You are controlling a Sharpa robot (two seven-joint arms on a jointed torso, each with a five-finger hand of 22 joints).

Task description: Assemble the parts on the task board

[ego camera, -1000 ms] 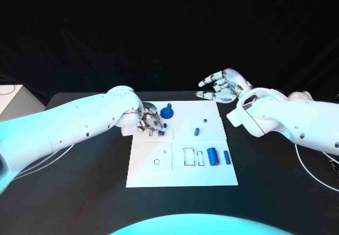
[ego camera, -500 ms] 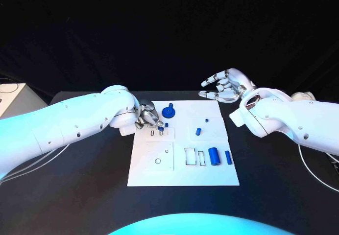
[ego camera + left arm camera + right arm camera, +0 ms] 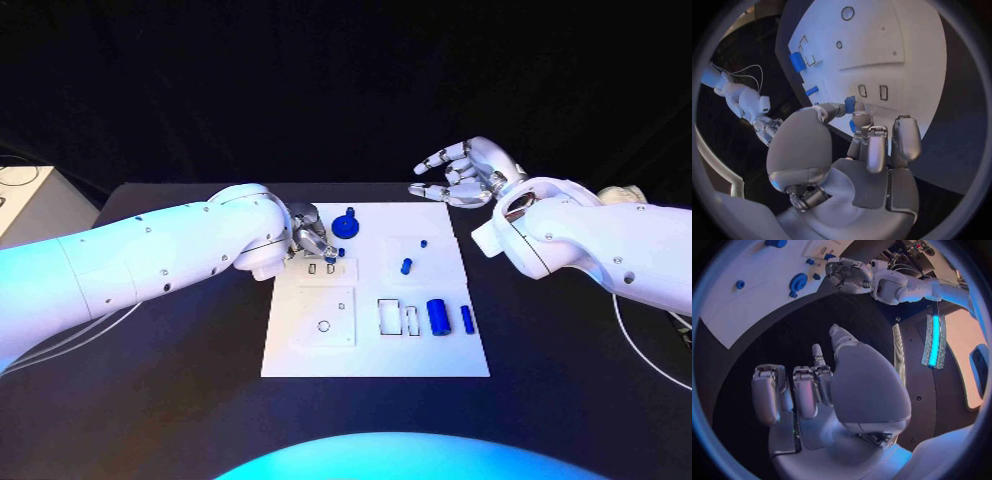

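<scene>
A robotics lab or test cell is showing here. A black worktop [image 3: 173, 400] is standing against a dark, black-draped backdrop, carrying a white task board [image 3: 375, 350] with outlined slots and small blue parts [image 3: 436, 318]. Loose cables [image 3: 12, 178] are trailing by a pale cabinet [image 3: 26, 205] at the far left.

I see a black table [image 3: 173, 380] in front of a very dark backdrop [image 3: 346, 80]. At its far left corner stands a pale cabinet [image 3: 26, 200] with a thin cable [image 3: 15, 172] on top.
</scene>
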